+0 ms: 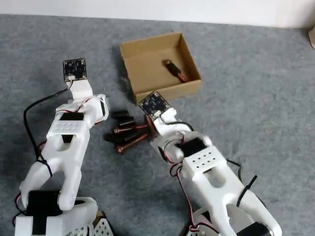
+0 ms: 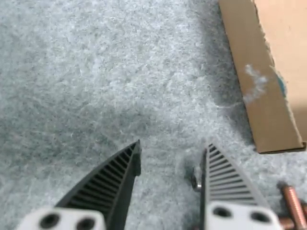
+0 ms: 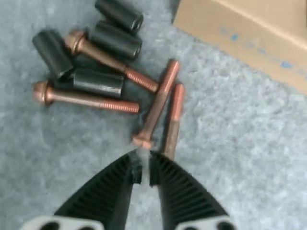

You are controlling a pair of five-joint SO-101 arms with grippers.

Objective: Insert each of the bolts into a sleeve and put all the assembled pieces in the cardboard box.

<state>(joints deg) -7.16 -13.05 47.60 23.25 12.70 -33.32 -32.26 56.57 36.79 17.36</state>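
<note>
on the left, the white left arm stretches over the grey, carpet-like tabletop. its gripper stands partly open with nothing between its black ribbed fingers, and bare grey cover lies under it. the outer wall of the brown cardboard box is beside it, and the threaded end of a copper-coloured bolt shows just past one finger.

between the two arms lies a loose pile of copper-coloured bolts and black cylindrical sleeves. four sleeves cluster together, and two bolts lie among them, touching them. whether either is seated in a sleeve cannot be told. two more bolts lie side by side just apart from the cluster, one with its head right at the tips of the right gripper. that gripper is narrowed to a thin slit, and nothing shows inside it.

the open cardboard box sits just beyond the pile. one assembled piece, a dark sleeve with a reddish bolt end showing, lies on its floor. the white right arm comes in from the lower right.
</note>
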